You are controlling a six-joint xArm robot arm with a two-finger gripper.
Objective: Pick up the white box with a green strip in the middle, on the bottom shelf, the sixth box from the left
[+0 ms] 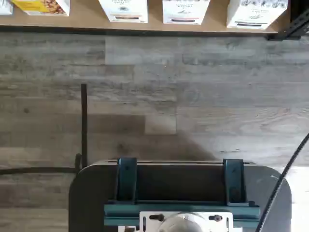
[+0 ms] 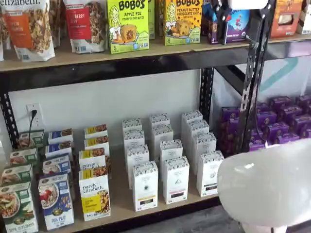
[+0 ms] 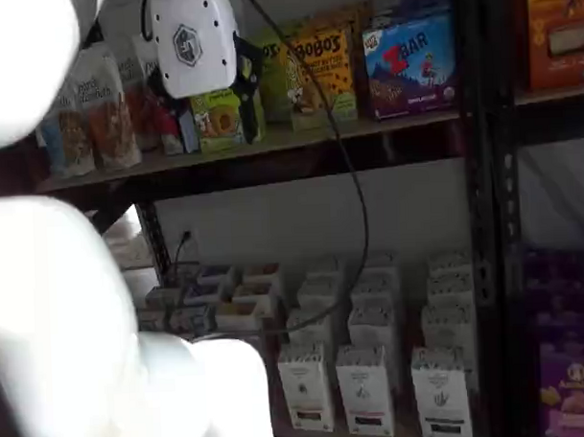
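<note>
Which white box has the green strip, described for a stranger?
On the bottom shelf, tall white cartons stand beside colourful food boxes. The white box is the front-row carton nearest the purple boxes; its low strip is dark, not orange or reddish.

A shop mock-up: stocked metal shelves (image 2: pixel 146 56) (snack boxes (image 2: pixel 128 24), cartons).

Grey wood-plank floor (image 1: pixel 193 96), white wall (image 2: pixel 112 102) behind black shelving, wall outlet (image 2: pixel 33 112) with plugged-in cord, far left
</note>
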